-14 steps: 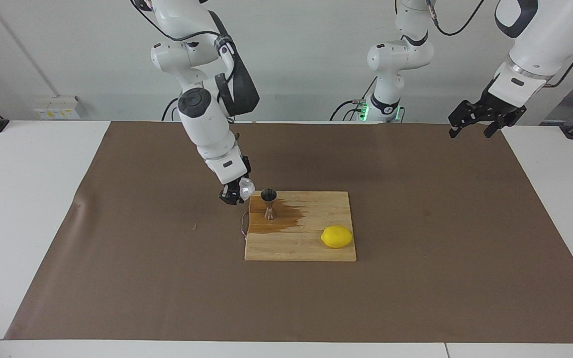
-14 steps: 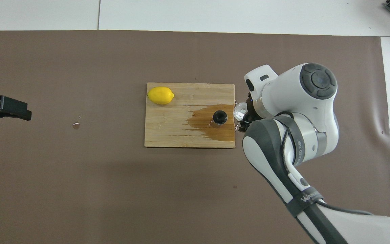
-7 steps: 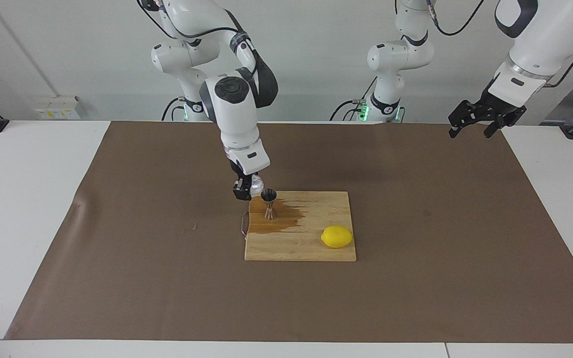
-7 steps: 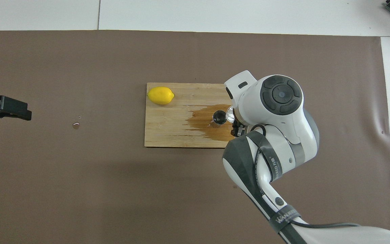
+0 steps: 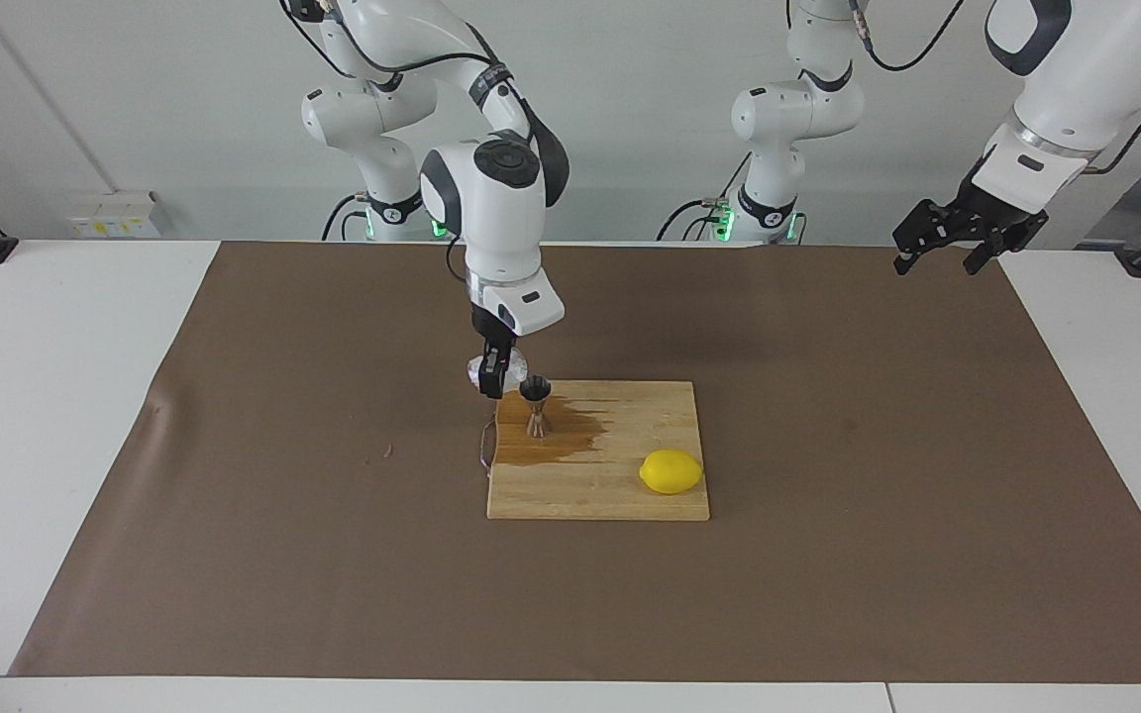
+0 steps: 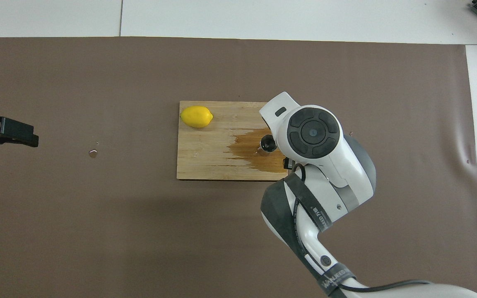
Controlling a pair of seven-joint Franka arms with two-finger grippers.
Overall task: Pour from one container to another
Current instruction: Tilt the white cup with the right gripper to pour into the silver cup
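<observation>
1. Step in hand: looks like cup brought to pouring position, or tilt under way; can't tell if liquid runs.
2. Right tool [image 5: 494, 374] pinching glass cup [image 5: 483, 370], up in the air over the cutting board [image 5: 598, 490] corner nearest the right arm's end, just beside the jigger [image 5: 535, 405]. Cup hidden under the arm in overhead view.
3. Jigger upright on board, standing in a dark wet patch [image 5: 561, 441]; mouth partly seen from above [image 6: 267, 143].
4. Lemon [image 5: 671, 471] on same board, farther from robots than jigger, toward left arm's end; apart from the work.
5. Left tool [image 5: 947, 238] spread, waiting over the surface edge at left arm's end.
6. Next move, as judged: cup lip to sit right over the jigger mouth, slow tilt. Mouth small, wet patch hints at spill risk; no bumping jigger, narrow waist = tips easily.
</observation>
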